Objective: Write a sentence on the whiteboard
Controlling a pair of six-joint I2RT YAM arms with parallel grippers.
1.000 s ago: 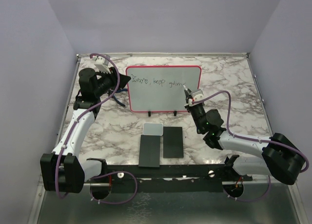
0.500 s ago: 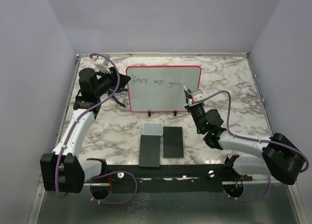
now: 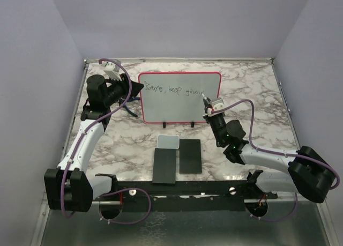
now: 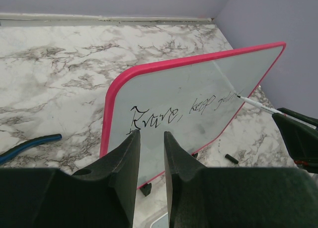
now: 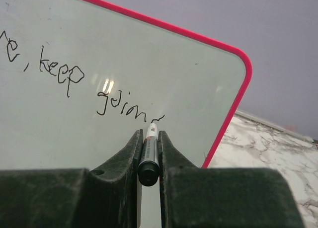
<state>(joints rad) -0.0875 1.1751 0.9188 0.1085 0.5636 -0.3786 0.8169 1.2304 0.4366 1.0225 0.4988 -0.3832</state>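
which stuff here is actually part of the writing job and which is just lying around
In use: whiteboard; sentence; marker, held in the right end effector.
Lying about: black slab; second black slab; grey-white pad; blue-handled tool.

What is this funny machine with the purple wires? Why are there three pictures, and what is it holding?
These are two robot arms on a marble table. One picture looks down from above; the other two come from little cameras on the wrists. The right gripper pinches a marker, its tip on the whiteboard, where the sentence ends "keep goin". The left gripper sits at the board's left edge; I cannot tell if it grips it. In front lie two black slabs and a small pale pad.
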